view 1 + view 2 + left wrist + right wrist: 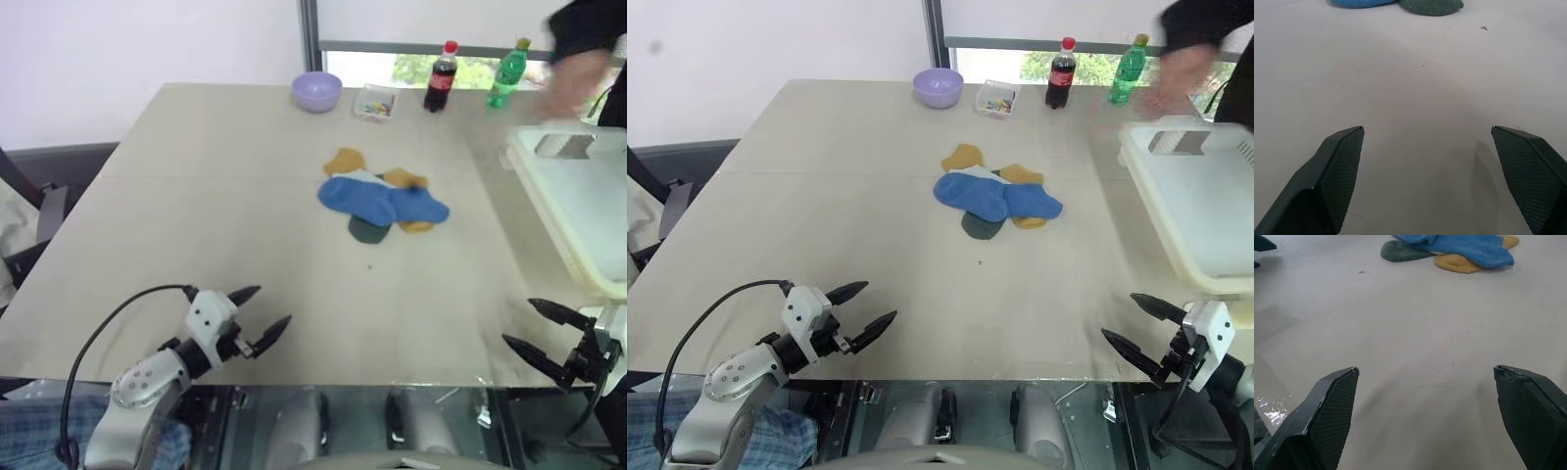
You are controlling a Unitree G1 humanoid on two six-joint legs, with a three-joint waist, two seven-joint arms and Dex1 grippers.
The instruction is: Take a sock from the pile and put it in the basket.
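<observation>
The pile [380, 199] of socks lies mid-table: blue ones on top, mustard-yellow ends showing, a dark green toe at the near side. The cream-white basket [578, 201] stands at the table's right edge. My left gripper [260, 310] hovers open over the near left part of the table, well short of the pile. Over the near right corner, my right gripper [534, 325] is open too, with nothing between its fingers. In the right wrist view the socks [1459, 252] lie ahead of the fingertips [1334, 391].
A lilac bowl [316, 91], a small clear box [375, 103], a cola bottle [440, 76] and a green bottle [506, 73] stand along the far edge. A person's hand [568, 83] reaches in above the basket's far end.
</observation>
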